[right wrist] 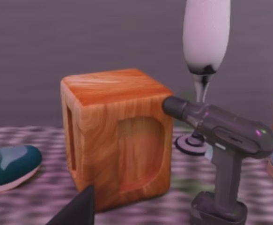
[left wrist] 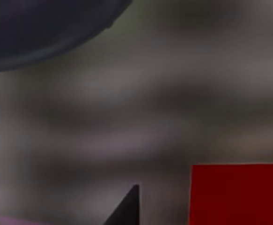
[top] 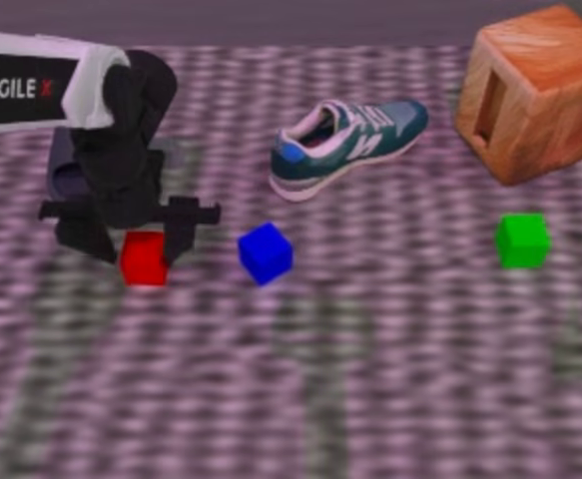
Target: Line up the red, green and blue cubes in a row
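Risk: left gripper (top: 143,232) straddling red cube (top: 144,258) at 9 o'clock of table, jaws spread either side, not yet pinching. Off-centre closing is likely nudging cube aside. Blue cube (top: 265,252) sitting near, at its 3 o'clock; green cube (top: 522,240) well apart, farther along 3 o'clock. Right gripper is not showing from above; jaw state cannot tell.

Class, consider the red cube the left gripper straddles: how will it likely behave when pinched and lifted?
The red cube looks rigid with flat sides, so the left gripper probably gets square contact. Its glossy faces may be slippery. Resting flat on the table, it should slide rather than roll if nudged.
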Action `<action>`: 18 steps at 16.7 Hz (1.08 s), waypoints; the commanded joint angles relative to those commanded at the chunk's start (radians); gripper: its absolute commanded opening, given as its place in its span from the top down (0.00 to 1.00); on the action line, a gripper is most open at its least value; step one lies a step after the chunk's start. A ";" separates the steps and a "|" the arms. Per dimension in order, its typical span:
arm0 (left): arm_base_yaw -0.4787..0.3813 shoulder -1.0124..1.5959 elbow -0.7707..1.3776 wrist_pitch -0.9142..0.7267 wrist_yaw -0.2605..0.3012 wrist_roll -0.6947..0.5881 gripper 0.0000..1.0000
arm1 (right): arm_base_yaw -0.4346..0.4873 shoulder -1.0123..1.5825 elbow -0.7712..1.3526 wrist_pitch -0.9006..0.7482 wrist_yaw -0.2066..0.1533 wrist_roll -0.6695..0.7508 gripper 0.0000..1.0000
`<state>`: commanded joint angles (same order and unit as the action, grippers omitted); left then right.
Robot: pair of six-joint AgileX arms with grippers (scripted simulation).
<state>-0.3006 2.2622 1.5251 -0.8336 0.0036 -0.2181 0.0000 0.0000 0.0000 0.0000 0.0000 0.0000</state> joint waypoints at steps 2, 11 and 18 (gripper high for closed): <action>0.000 0.000 0.000 0.000 0.000 0.000 0.90 | 0.000 0.000 0.000 0.000 0.000 0.000 0.00; 0.000 0.000 0.000 0.000 0.000 0.000 1.00 | 0.000 0.000 0.000 0.000 0.000 0.000 0.00; 0.014 -0.086 0.105 -0.171 -0.008 0.002 1.00 | 0.000 0.000 0.000 0.000 0.000 0.000 0.00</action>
<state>-0.2864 2.1759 1.6306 -1.0045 -0.0043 -0.2161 0.0000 0.0000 0.0000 0.0000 0.0000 0.0000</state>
